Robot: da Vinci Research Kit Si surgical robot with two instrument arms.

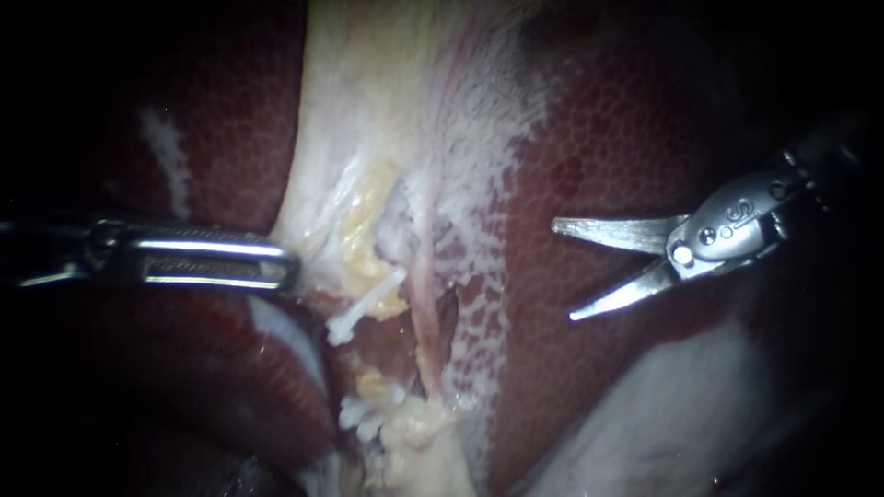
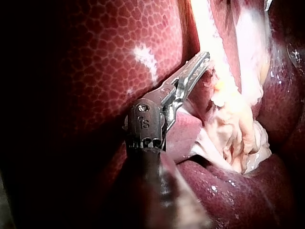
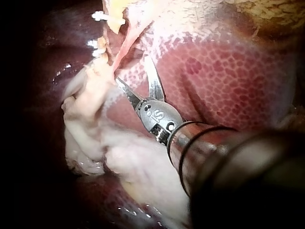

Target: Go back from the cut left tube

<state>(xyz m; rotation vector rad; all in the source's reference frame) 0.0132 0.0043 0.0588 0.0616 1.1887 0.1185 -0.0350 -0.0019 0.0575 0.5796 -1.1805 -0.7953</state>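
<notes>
My left instrument [image 1: 281, 264] comes in level from the left, its jaws shut on the edge of the pale gallbladder tissue [image 1: 359, 120]. Just right of its tip a white clip [image 1: 365, 307] sits on a tube stump. More white clips [image 1: 368, 412] sit on the lower stump, with an open gap [image 1: 382, 342] between the two ends. A thin pink tube [image 1: 424, 317] runs whole beside the gap. My right instrument [image 1: 563, 270], with two blades open, hangs over the liver [image 1: 626, 138] well right of the tubes. The right wrist view shows the blades [image 3: 133, 70] apart, short of the pink tube [image 3: 125, 42].
Dark red liver [image 1: 212, 387] lies on both sides of the pale tissue. A pale sheet of tissue [image 1: 663, 414] lies under my right instrument at the lower right. In the left wrist view the left instrument [image 2: 199, 66] lies against pale folded tissue [image 2: 233, 124].
</notes>
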